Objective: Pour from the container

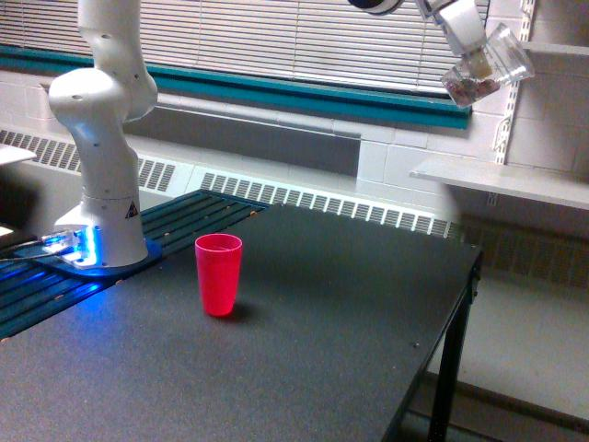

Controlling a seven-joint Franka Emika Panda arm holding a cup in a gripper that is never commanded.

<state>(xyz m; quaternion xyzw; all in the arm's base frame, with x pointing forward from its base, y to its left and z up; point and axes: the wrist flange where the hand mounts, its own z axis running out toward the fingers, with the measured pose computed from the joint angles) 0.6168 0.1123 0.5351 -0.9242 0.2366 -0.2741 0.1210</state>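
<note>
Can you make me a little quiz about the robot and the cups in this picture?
1. True or false: the clear cup is standing on the black table.
2. What colour is the cup standing upright on the table?
3. The clear cup in the gripper is: A) upright, B) tilted, C) lying on the floor.

Key
1. False. It is held high in the air, toward the exterior view's right.
2. Red: the red cup.
3. B. It is tilted, with brownish bits gathered at its lower end.
</note>
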